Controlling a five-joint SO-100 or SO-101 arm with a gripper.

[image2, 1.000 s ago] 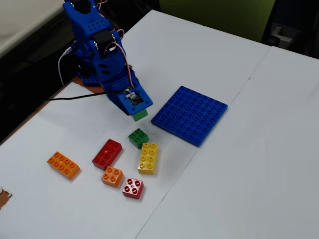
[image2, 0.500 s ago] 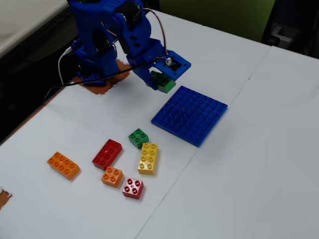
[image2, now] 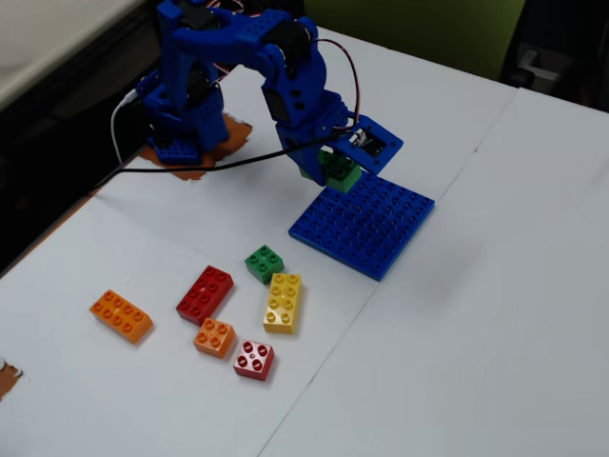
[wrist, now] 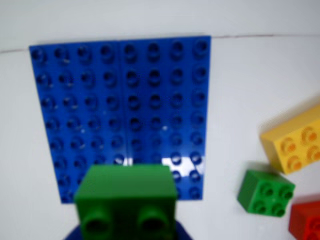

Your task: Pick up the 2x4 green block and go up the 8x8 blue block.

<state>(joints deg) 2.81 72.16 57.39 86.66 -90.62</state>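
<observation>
The 2x4 green block [wrist: 126,202] fills the bottom centre of the wrist view, held in my blue gripper [wrist: 127,232], whose fingers show only as blue edges beside it. In the fixed view the gripper [image2: 335,171] holds the green block [image2: 341,173] just above the far-left edge of the 8x8 blue block [image2: 366,221]. The blue baseplate [wrist: 125,100] lies flat on the white table, ahead of the held block in the wrist view.
In the wrist view a yellow brick [wrist: 295,140], a small square green brick [wrist: 265,192] and a red brick [wrist: 306,220] lie at the right. The fixed view shows several loose bricks left of the plate: yellow [image2: 284,302], red [image2: 205,292], orange [image2: 121,315].
</observation>
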